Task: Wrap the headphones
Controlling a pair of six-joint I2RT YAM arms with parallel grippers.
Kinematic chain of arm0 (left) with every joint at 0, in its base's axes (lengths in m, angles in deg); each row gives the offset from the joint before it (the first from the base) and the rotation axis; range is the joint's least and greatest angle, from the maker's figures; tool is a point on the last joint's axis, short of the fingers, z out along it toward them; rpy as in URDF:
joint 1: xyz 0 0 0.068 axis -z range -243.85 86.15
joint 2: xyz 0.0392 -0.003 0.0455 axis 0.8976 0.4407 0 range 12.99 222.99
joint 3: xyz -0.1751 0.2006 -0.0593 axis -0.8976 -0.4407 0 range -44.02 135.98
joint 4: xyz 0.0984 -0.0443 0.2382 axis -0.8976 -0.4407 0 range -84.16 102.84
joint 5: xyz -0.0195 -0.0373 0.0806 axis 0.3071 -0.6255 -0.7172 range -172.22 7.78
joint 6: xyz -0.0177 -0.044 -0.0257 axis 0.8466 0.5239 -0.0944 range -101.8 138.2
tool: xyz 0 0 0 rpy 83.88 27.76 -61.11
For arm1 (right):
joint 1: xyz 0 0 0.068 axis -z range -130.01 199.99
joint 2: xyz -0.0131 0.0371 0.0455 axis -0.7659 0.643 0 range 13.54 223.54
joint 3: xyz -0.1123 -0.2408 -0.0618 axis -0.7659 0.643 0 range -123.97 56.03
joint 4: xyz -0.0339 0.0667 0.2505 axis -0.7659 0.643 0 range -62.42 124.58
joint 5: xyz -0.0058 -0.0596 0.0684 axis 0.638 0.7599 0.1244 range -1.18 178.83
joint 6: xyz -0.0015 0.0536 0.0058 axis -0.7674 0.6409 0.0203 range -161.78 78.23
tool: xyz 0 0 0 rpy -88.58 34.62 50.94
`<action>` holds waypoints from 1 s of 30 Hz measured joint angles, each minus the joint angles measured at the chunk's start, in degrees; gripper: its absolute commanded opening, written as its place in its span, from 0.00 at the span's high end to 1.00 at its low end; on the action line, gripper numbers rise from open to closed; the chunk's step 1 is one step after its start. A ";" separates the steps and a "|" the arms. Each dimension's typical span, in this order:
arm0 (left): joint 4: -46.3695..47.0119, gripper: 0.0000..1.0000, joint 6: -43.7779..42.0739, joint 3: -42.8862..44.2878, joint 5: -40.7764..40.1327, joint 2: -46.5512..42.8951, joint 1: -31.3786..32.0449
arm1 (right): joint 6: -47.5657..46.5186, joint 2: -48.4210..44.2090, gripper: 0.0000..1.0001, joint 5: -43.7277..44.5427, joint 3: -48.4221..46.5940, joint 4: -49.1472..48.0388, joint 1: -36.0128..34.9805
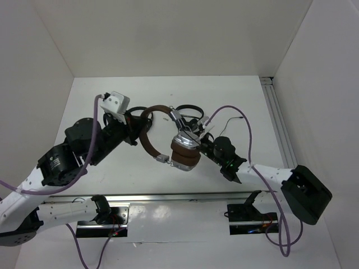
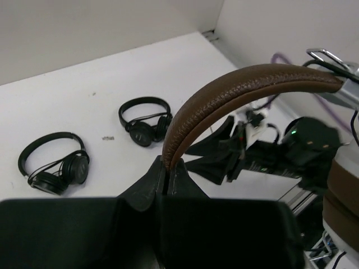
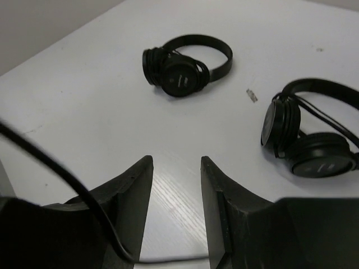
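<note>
The headphones, with a brown headband [image 1: 147,141] and silver earcups with brown pads [image 1: 185,154], are held up off the white table. My left gripper [image 1: 136,128] is shut on the headband; in the left wrist view the jaws [image 2: 167,167] pinch the band [image 2: 235,88], which arches off to the right. My right gripper [image 1: 196,134] is just right of the earcups, open and empty [image 3: 176,163]. The thin black cable [image 3: 84,193] crosses the base of its fingers and trails on the table [image 1: 231,120].
Two smaller all-black headphones lie on the table beyond the grippers [image 3: 185,64] [image 3: 314,140], also in the left wrist view [image 2: 145,120] [image 2: 53,162]. Purple robot cables [image 1: 247,131] loop over both arms. White walls enclose the table; a rail [image 1: 277,117] runs along the right.
</note>
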State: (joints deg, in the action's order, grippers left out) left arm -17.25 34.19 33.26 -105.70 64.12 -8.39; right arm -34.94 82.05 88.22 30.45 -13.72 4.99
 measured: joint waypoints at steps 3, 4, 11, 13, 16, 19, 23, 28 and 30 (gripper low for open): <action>0.72 1.00 2.58 1.44 -1.01 -1.14 0.00 | 2.89 4.17 0.57 -4.46 2.45 -5.05 3.23; 0.83 1.00 3.39 1.81 -1.46 -1.38 0.00 | 3.96 5.57 0.58 -5.81 2.82 -6.32 4.04; 0.70 1.00 8.37 4.04 -7.58 -0.13 0.00 | 8.17 13.07 0.73 -11.30 4.20 -15.87 5.68; 0.50 1.00 9.60 4.61 -9.86 0.90 0.00 | 8.96 15.10 0.83 -12.11 4.94 -18.27 6.08; -0.81 1.00 11.41 6.23 -14.34 3.28 0.00 | 10.12 18.34 0.99 -12.63 5.68 -20.76 6.56; -2.67 1.00 13.07 8.39 -19.06 6.54 0.00 | 10.80 19.89 1.00 -13.03 5.79 -21.40 6.67; -2.97 1.00 15.67 9.66 -23.45 10.38 -1.66 | 11.17 18.40 1.00 -11.58 5.92 -20.00 5.09; -4.42 1.00 19.54 10.62 -24.06 15.26 -8.61 | 9.77 8.52 1.00 -4.20 6.08 -10.51 -4.15; -4.83 1.00 21.40 10.75 -22.80 17.46 -12.37 | 8.79 3.13 1.00 -1.01 5.46 -5.11 -8.44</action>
State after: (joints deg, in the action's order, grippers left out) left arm -22.08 55.59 44.01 -128.50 81.59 -20.76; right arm -26.16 85.17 87.22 35.91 -18.84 -3.44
